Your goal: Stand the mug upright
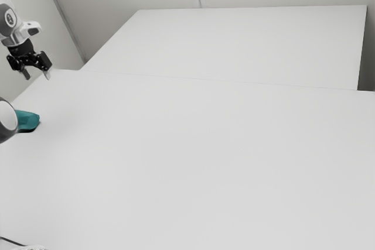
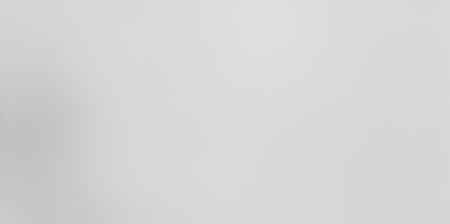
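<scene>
What seems to be the mug [image 1: 8,119] is seen tipped at the left edge; stiff, slippery walls are expected, best pinched at the rim. The tool [image 1: 37,76], upper left, is opened and empty.

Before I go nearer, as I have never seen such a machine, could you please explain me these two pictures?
The machine is a robot arm, in a real room. The exterior view is from its side; the wrist view is from a camera at its end and shows a pale surface with a soft shadow. Near the exterior view's left edge, what looks like a teal mug lies tipped on the table, partly hidden by the arm. The jaws are apart, holding nothing.
</scene>
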